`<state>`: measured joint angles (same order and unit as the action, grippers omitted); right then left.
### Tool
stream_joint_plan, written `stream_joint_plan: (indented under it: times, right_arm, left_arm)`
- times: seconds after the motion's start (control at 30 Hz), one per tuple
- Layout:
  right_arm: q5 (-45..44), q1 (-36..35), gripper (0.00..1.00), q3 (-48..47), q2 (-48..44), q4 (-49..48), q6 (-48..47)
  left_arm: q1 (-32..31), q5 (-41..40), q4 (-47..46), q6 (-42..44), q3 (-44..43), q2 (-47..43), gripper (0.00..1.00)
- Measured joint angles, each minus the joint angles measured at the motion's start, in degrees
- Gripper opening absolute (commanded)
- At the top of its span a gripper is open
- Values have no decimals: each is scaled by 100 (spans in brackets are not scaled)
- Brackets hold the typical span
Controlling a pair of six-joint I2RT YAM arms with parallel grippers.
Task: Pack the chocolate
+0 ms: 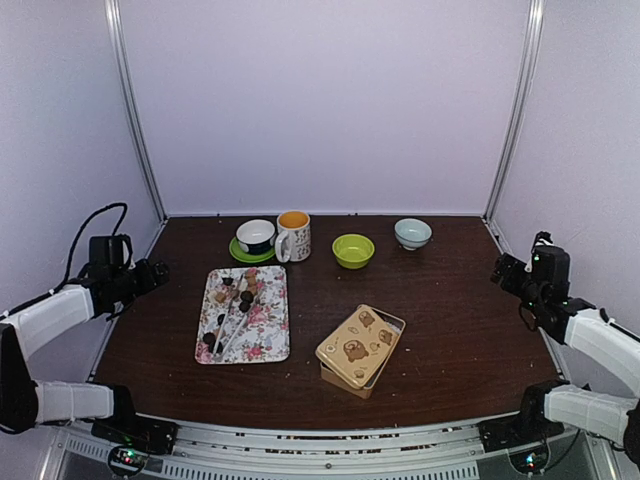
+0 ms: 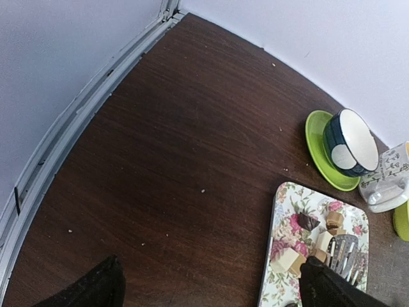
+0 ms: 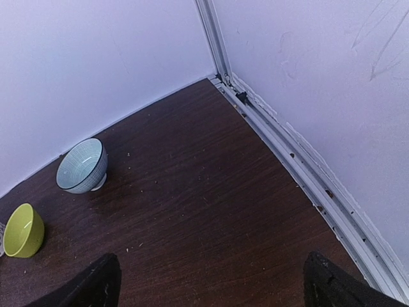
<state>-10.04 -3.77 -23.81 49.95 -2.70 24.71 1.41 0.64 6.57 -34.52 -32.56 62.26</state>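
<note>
both tools wide open, empty: left tool (image 2: pixel 211 291), right tool (image 3: pixel 211 288). chocolate (image 1: pixel 246 296) on flowered tray (image 1: pixel 270 335), 9 o'clock of the tin (image 1: pixel 358 348), tongs (image 2: pixel 345 251) among it. likely light, hard, slick, rolls; pinch blocky lumps across flat sides

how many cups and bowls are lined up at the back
4: dark blue cup on a green saucer leftmost, white mug next, green bowl, pale blue bowl rightmost. None looks hidden.
</note>
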Motion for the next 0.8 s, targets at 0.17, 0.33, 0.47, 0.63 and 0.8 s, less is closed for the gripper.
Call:
stream_joint_plan:
  times: [0.17, 0.33, 0.47, 0.63, 0.8]
  right_arm:
    - [162, 0, 100, -400, 302, 442, 175]
    - [621, -2, 100, -841, 782, 942, 470]
    - [1141, -127, 100, -881, 975, 1257, 623]
    - [1650, -415, 100, -876, 901, 1596, 662]
    - [2081, -713, 100, -732, 640, 1762, 688]
  left_arm:
    - [0, 317, 66, 125, 44, -164, 98]
    - [-2, 883, 254, 271, 28, -140, 96]
    - [-249, 1357, 286, 286, 28, -151, 94]
    - [-1360, 1473, 470, 214, -33, -264, 95]
    - [-2450, 1462, 505, 57, -297, -323, 95]
